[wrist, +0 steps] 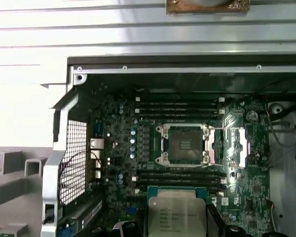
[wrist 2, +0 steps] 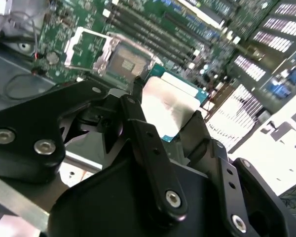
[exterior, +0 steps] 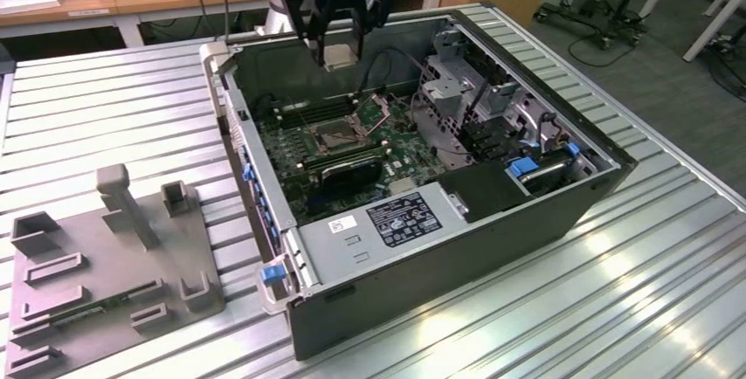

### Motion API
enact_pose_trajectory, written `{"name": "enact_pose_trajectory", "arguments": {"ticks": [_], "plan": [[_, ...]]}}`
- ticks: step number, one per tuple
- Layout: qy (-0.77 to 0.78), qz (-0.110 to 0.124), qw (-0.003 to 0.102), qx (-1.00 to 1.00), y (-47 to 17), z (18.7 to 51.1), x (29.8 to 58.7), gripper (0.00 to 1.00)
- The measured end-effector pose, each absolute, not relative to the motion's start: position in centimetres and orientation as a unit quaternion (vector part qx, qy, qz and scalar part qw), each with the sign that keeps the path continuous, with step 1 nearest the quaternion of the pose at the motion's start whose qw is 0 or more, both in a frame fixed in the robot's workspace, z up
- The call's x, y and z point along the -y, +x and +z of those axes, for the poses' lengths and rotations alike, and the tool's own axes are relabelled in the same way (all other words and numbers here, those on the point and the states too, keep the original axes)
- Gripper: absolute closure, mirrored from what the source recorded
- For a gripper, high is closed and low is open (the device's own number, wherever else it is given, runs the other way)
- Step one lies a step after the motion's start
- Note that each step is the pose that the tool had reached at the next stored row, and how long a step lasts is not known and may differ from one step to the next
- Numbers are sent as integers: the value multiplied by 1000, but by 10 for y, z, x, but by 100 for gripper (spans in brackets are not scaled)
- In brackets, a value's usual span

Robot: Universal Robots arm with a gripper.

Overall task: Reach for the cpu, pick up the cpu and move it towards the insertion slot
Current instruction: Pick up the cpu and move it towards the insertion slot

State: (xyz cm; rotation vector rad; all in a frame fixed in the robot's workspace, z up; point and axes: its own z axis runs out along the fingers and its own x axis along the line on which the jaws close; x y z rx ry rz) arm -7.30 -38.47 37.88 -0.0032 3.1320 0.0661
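Observation:
My gripper (exterior: pixel 338 47) hangs above the back of the open computer case (exterior: pixel 560 222), shut on the cpu (exterior: pixel 338 56), a small silvery square. In the second wrist view the cpu (wrist 2: pixel 170 106) sits flat between two black fingers (wrist 2: pixel 138 123), tilted over the green board. The insertion slot (exterior: pixel 332 139) lies below and nearer the exterior camera, a dark square in a shiny frame with its lid open. In the first wrist view the cpu (wrist: pixel 176 215) is in the foreground and the insertion slot (wrist: pixel 184 144) lies a short way beyond it. The slot (wrist 2: pixel 126 61) looks empty.
Black memory slots (wrist: pixel 180 109) flank the socket on both sides. A metal drive cage (exterior: pixel 466 91) and cables stand at the exterior view's right inside the case. The labelled power supply (exterior: pixel 403 217) fills the near end. A grey plastic tray (exterior: pixel 105 283) rests on the slatted metal table (exterior: pixel 652 309).

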Motion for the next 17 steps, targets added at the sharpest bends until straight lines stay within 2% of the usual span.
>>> {"name": "enact_pose_trajectory", "arguments": {"ticks": [8,17], "plan": [[-1,21,4,-1000,-72,378,359,45],[-1,21,4,-1000,-70,378,357,45]]}}
